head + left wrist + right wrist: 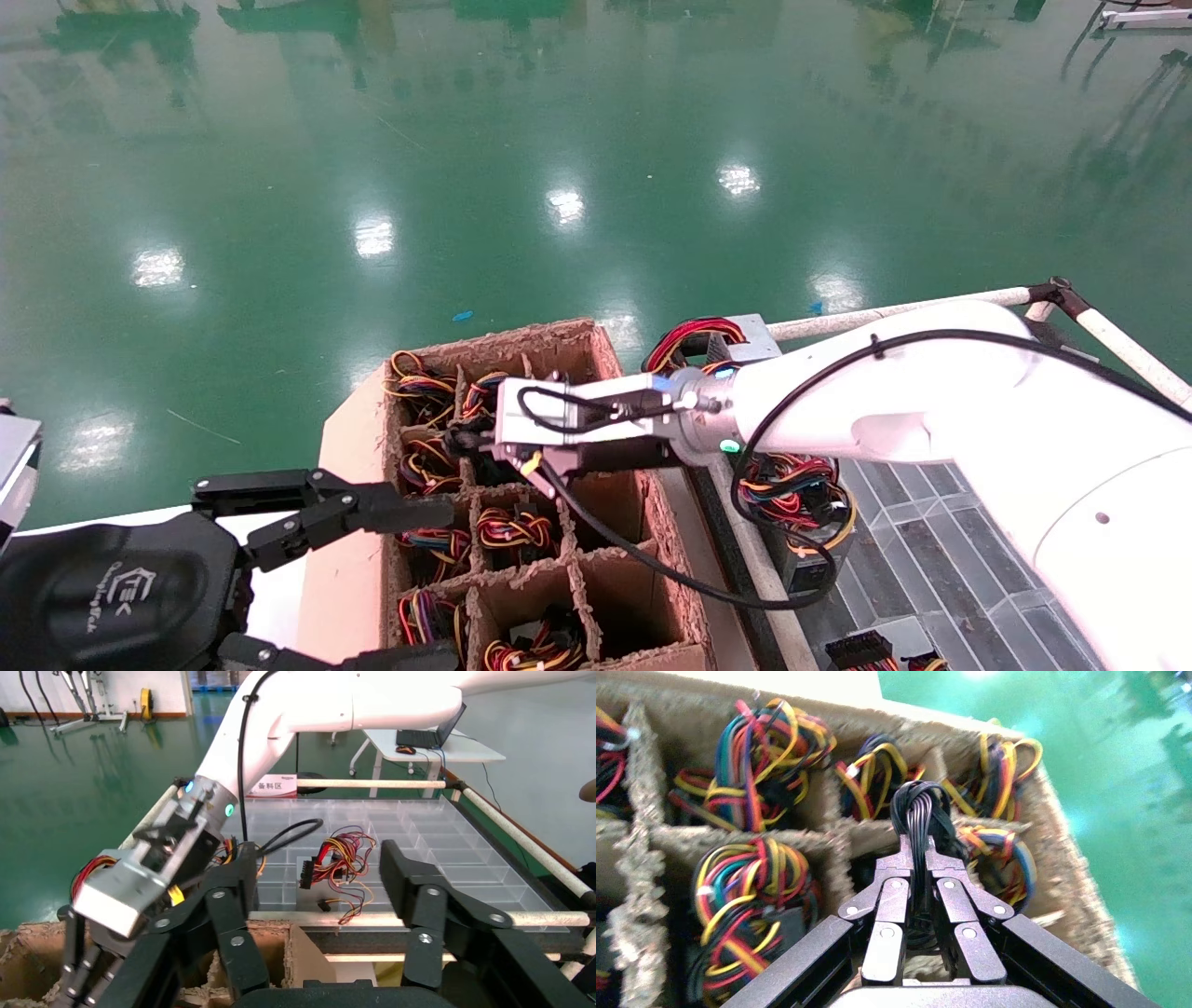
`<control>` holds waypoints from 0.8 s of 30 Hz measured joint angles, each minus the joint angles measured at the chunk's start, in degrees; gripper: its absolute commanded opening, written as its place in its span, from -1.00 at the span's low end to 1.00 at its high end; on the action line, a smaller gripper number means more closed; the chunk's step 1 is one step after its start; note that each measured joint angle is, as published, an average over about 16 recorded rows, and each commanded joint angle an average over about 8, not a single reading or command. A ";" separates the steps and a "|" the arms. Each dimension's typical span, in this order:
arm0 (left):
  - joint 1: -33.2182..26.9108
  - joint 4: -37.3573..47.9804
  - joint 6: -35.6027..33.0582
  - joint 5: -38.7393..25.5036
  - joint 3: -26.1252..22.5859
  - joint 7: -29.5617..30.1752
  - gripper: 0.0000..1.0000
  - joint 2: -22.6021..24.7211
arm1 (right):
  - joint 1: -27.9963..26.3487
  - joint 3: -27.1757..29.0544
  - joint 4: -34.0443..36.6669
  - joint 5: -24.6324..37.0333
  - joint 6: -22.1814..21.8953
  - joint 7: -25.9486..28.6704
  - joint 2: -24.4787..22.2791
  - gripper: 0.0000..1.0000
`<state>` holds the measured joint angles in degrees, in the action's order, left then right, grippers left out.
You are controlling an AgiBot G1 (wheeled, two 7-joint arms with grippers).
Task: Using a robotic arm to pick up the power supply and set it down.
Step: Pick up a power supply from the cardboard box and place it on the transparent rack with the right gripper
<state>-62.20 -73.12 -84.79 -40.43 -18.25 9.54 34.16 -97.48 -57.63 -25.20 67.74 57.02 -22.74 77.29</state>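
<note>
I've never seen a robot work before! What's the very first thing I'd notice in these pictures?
The big white right arm stretching over a cardboard box split into compartments stuffed with bright red, yellow and orange wires. Its right gripper is pinched shut on a bundle of all-black cables above one compartment. Low at the robot's left, the black left gripper waits open beside the box, and the shiny green floor spreads behind.

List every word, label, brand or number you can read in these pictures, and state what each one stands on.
"备料区": red sign behind the clear tray, in the left wrist view.
Logo with a line of script on the left gripper's black wrist housing, head view: too blurred to read.
No readable text on the cardboard box or on the black cables that the right gripper clamps.
</note>
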 measured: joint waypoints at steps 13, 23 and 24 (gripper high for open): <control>-0.01 0.00 0.01 0.02 -0.02 -0.01 1.00 -0.01 | -3.16 5.30 2.06 -8.96 4.65 -5.10 -3.97 -1.00; -0.01 0.00 0.02 0.03 -0.04 -0.02 1.00 -0.02 | -6.59 9.01 -1.56 -13.20 7.08 -5.46 -10.17 -1.00; -0.01 0.00 0.02 0.03 -0.04 -0.02 1.00 -0.02 | -7.04 9.25 -2.04 -13.43 7.20 -5.14 -10.86 -1.00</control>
<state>-62.21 -73.12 -84.77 -40.40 -18.29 9.52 34.15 -104.51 -48.37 -27.24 54.31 64.22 -27.88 66.43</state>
